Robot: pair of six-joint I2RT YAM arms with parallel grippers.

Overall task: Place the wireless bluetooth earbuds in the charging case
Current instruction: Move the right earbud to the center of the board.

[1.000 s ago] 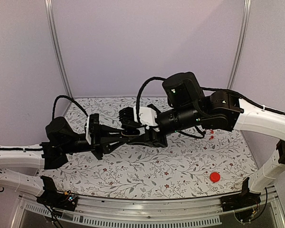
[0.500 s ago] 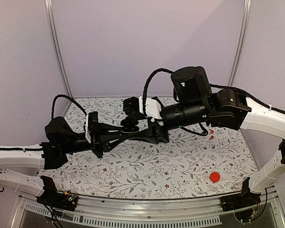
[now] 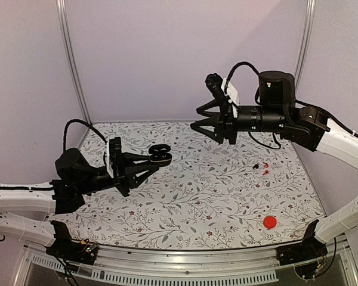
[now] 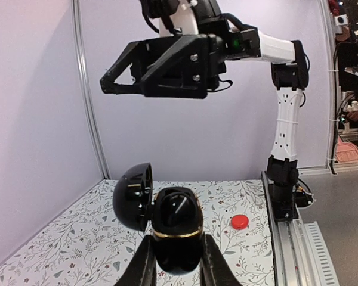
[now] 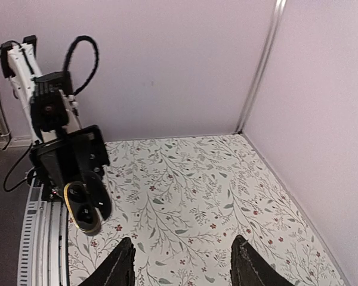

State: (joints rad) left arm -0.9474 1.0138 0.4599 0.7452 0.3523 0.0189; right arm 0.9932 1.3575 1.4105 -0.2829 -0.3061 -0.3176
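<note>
The left fingers (image 4: pixel 210 263) were clamped shut on the charging case (image 4: pixel 176 231), pinching its lower half from both sides and holding it in the air above the left-middle of the surface (image 3: pixel 215 196). Its lid (image 4: pixel 133 195) hung open on the hinge. The case looked small, hard and probably light, and its glossy shell seemed likely to slip. The side grip on the base seemed the sound one, since it left the wells and the fragile-looking hinge free. The right fingers (image 5: pixel 123 267) stood about half open with nothing between them, raised high to the far right, well apart from the case. Two small red specks (image 3: pixel 265 165), possibly the earbuds but too small to tell, lay on the surface at right. A red disc (image 3: pixel 269 222) lay nearer.
</note>
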